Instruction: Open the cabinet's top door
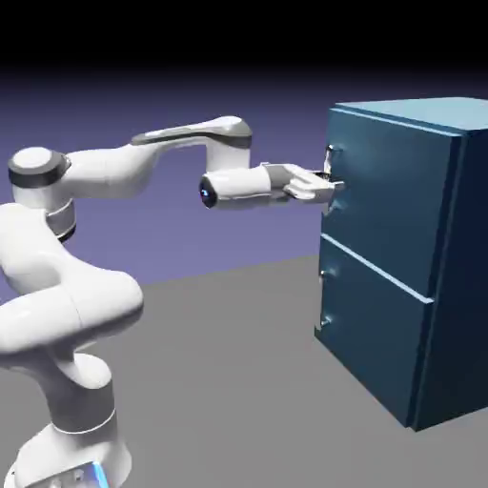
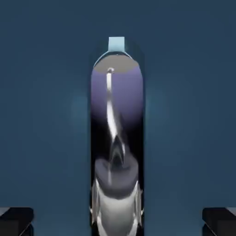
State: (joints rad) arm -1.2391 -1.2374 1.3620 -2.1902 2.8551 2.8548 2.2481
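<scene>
The teal-blue cabinet stands at the exterior view's right. Its top door looks flush with the cabinet front. My gripper reaches level to the door's left edge, at the thin grey handle. The hand view shows the handle as a large shiny bar running up the middle against the door panel. My gripper straddles it. The two dark fingertips sit far apart in the bottom corners, with blue panel showing between each and the handle, so the jaws stand open.
Below the top door is a lower panel with its own small grey handle. The grey table runs from the robot's base to the cabinet.
</scene>
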